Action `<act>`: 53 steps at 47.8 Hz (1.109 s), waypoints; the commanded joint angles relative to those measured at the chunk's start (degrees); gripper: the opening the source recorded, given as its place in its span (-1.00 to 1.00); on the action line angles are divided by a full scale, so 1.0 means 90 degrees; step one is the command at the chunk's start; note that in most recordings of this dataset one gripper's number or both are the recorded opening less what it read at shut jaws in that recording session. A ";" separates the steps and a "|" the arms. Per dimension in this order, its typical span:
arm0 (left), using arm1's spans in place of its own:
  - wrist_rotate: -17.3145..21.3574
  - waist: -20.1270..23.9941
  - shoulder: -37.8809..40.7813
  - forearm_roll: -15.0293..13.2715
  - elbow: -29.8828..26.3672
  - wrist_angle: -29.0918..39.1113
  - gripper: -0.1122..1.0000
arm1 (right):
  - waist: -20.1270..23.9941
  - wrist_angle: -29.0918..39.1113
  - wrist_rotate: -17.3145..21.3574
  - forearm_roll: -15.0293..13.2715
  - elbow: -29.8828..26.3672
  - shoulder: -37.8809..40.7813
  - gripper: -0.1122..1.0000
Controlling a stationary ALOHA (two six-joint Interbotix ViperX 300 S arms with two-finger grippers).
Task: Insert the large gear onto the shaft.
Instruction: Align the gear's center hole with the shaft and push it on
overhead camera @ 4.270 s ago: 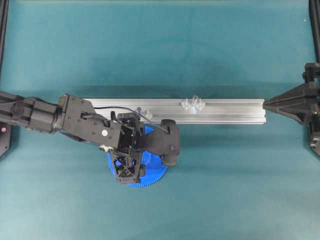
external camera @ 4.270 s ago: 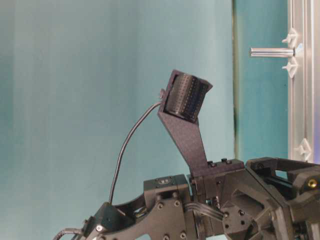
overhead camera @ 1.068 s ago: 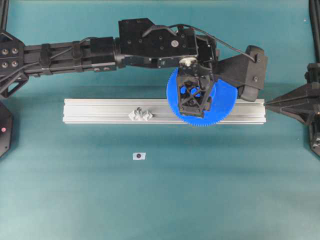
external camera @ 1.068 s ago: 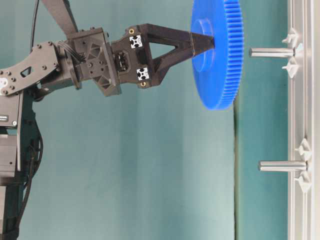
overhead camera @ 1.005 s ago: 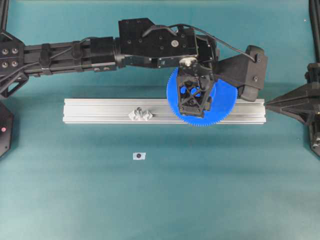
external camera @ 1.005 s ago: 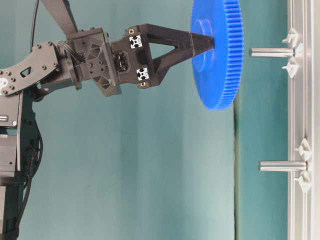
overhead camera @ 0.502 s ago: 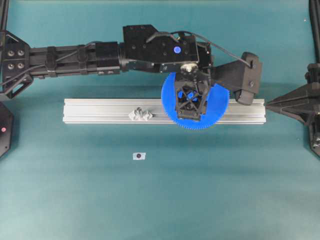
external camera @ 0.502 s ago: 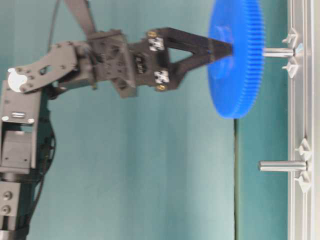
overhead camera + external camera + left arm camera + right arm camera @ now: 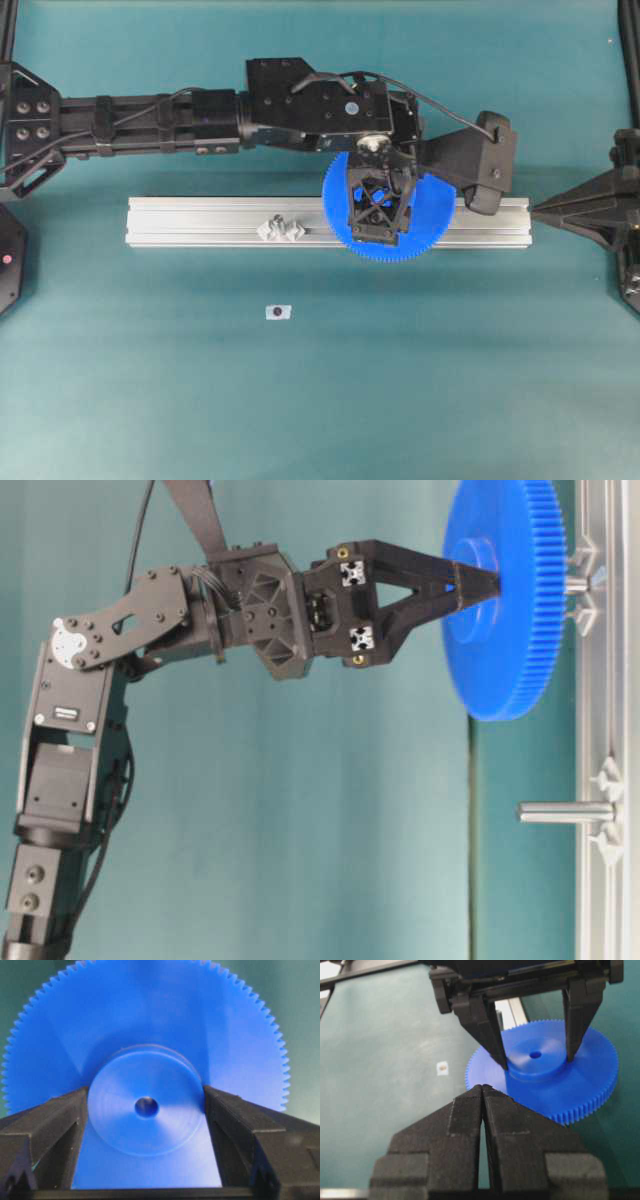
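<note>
The large gear (image 9: pixel 430 215) is a bright-blue toothed disc, held level over the right part of the rail. My left gripper (image 9: pixel 378 207) is shut on its raised hub (image 9: pixel 146 1106), one finger (image 9: pixel 60 1125) on each side. From the table-level view the large gear (image 9: pixel 500 630) sits around the shaft (image 9: pixel 575 583), of which only a short stub shows between gear and rail. My left gripper (image 9: pixel 478 585) is above the gear. My right gripper (image 9: pixel 482 1088) is shut and empty, parked off the rail's right end (image 9: pixel 533 209).
The aluminium rail (image 9: pixel 200 220) lies across the teal mat. A second, bare pin (image 9: pixel 565 812) with clear diamond pieces (image 9: pixel 281 229) stands on the rail's left part. A small white tag (image 9: pixel 279 312) lies in front of the rail.
My left gripper has carried the gear down toward the rail. The shaft, fully bare one second ago, now passes into the gear and is mostly covered.
</note>
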 commanded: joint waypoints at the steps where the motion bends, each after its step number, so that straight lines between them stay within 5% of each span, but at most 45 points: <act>1: 0.0020 0.0000 -0.0156 0.0010 -0.0010 -0.0078 0.57 | -0.0020 -0.0029 0.0068 0.0000 -0.0049 0.0049 -0.68; 27: 0.0039 0.0059 -0.0146 0.0010 0.0088 -0.0244 0.57 | -0.0527 -0.0029 0.0068 -0.0010 -0.0068 -0.0059 -0.68; 53: 0.0010 0.0049 -0.0156 0.0010 0.0107 -0.0156 0.57 | -0.0537 -0.0029 0.0078 -0.0010 -0.0039 -0.0146 -0.68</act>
